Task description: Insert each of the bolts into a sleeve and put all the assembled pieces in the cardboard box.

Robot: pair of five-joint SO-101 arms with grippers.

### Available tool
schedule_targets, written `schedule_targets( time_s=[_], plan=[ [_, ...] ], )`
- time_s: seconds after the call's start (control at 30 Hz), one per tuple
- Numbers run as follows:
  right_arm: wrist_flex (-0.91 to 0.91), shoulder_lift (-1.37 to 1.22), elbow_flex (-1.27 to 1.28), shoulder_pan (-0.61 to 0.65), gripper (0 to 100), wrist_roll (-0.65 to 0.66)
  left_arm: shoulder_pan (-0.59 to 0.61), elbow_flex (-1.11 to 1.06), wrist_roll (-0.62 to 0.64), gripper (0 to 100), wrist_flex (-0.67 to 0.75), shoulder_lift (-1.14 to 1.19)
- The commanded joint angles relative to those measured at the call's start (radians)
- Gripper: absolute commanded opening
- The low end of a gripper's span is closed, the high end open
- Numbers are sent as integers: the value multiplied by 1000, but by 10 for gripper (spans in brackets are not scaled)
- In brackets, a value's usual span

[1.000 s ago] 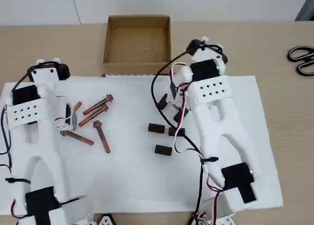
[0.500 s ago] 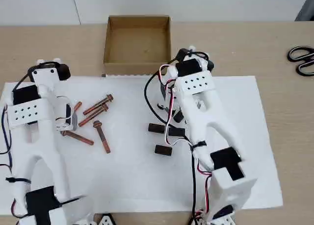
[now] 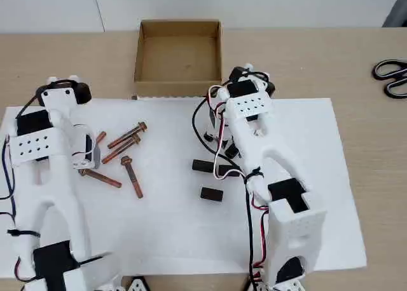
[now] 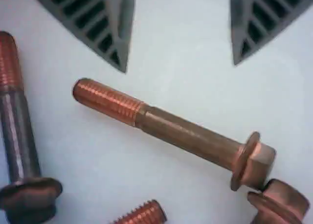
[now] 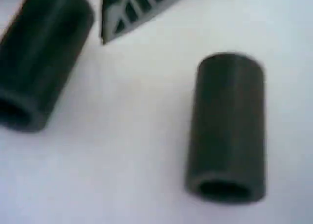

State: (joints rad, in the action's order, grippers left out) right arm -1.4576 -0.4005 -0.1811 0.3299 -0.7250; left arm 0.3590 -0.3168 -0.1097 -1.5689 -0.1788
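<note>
Several copper bolts (image 3: 121,150) lie loose on the white sheet at the left. My left gripper (image 3: 87,152) hangs open just above them; in the left wrist view its grey fingertips (image 4: 100,26) stand apart over one bolt (image 4: 166,131) lying flat, without touching it. Several black sleeves (image 3: 203,166) lie near the sheet's middle. My right gripper (image 3: 215,131) is low over the far sleeves, open. The right wrist view has one fingertip (image 5: 142,6) beside two sleeves lying flat, one (image 5: 227,126) close and another (image 5: 41,57) next to it. The open cardboard box (image 3: 179,84) stands at the back.
The white sheet (image 3: 165,234) covers most of the wooden table. Black scissors (image 3: 391,78) lie at the far right edge. The right arm's cables (image 3: 219,151) hang over the sleeves.
The right arm has swung left and down, bringing its gripper low over the sleeves near the box. The left arm and the bolts have not moved.
</note>
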Motion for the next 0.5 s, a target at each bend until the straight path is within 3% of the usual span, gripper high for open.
schedule_targets(
  time_s=[0.0,0.47],
  plan=[
    [8,-7,-48,-24,155,-3,6,35,6,137,3,-3],
    [62,-58,-48,-27,140,17,6,7,6,137,20,-5]
  ],
)
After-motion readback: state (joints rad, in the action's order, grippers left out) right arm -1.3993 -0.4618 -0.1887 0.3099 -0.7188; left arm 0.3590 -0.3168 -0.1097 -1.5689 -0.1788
